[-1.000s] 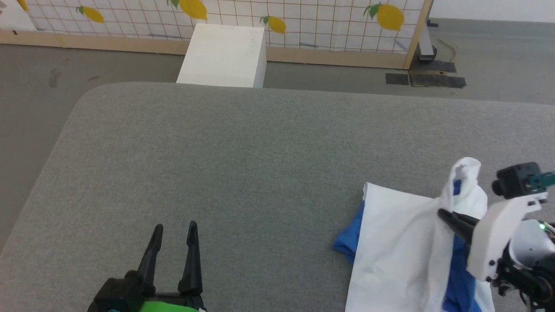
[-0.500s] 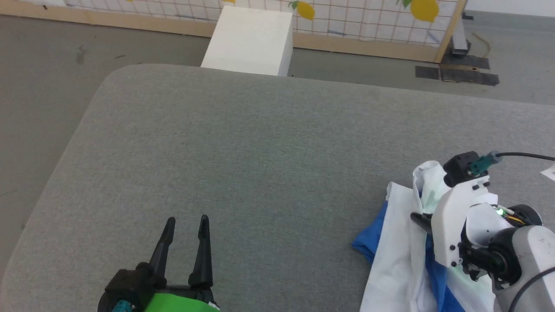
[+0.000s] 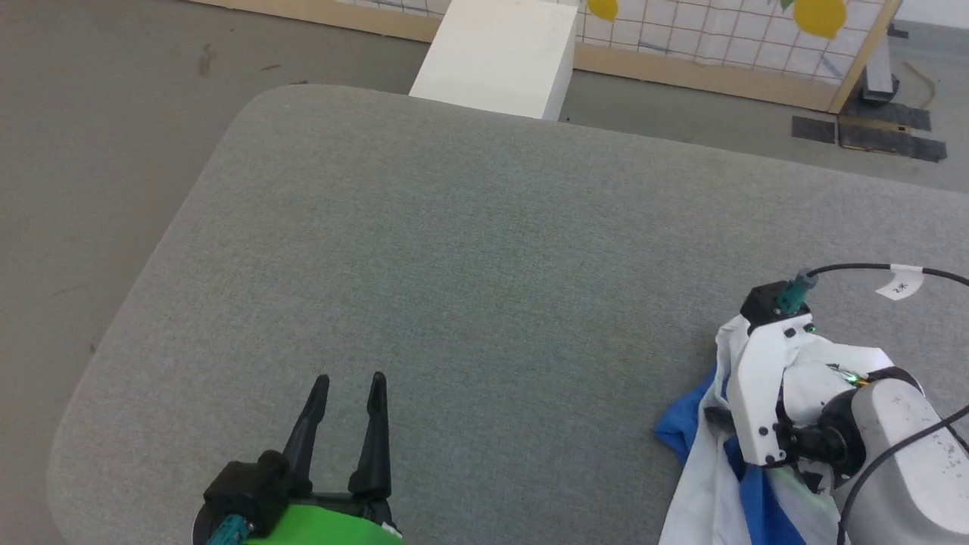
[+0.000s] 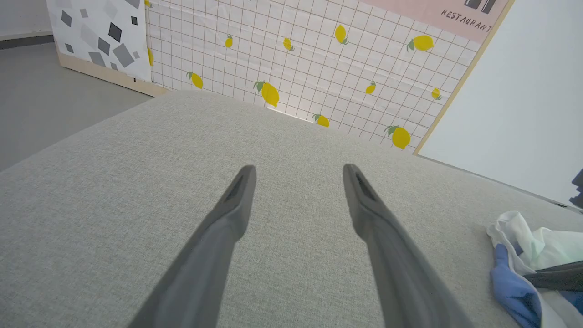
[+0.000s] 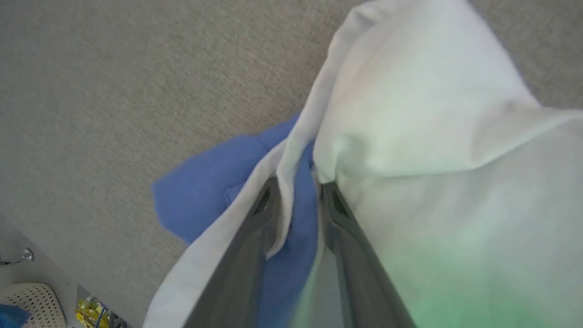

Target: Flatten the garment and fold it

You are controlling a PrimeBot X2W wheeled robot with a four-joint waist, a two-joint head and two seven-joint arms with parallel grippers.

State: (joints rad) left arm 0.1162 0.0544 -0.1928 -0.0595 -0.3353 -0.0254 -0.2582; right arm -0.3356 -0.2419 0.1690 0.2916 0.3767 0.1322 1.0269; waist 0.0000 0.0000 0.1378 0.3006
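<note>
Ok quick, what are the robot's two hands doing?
Left gripper: open, empty.
Right gripper: garment fold between its jaws; grip cannot be told.

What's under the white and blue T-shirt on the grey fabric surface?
The T-shirt lies on the grey fabric surface; its blue sleeve pokes out beneath the white cloth. Anything else underneath is covered.

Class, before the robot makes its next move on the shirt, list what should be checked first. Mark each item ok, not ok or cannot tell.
1. The shirt lies flat: not ok, it is bunched in a heap with blue cloth poking out.
2. The right gripper has cloth between its fingers: ok.
3. The right gripper's hold is firm: cannot tell.
4. The left gripper is open and empty: ok.
5. The grey surface has bare room to spread the shirt: ok.
</note>
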